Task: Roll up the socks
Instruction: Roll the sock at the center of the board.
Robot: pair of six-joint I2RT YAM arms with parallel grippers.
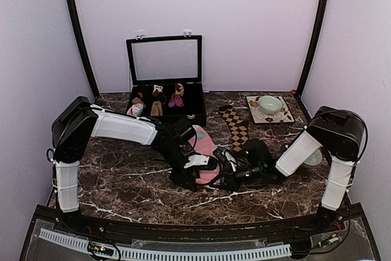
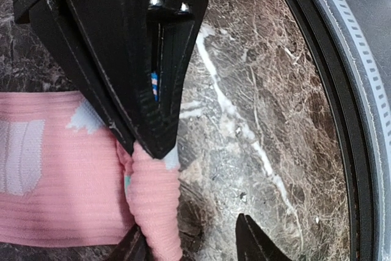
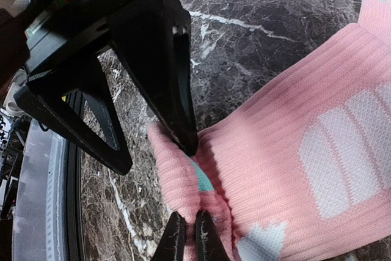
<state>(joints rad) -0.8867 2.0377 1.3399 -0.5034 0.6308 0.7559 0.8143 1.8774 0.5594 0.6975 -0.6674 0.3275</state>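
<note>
Two socks unrolled — right gripper (image 3: 189, 239) is pinching the pink sock (image 3: 275, 126) at its six-o'clock end, left gripper (image 2: 192, 242) jaws gaping, brown sock (image 1: 237, 128) waiting.

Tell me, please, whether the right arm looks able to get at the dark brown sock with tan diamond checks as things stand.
Probably yes, once freed: the dark brown diamond-checked sock lies uncovered just beyond the right gripper, but that gripper is shut on the pink ribbed sock.
</note>
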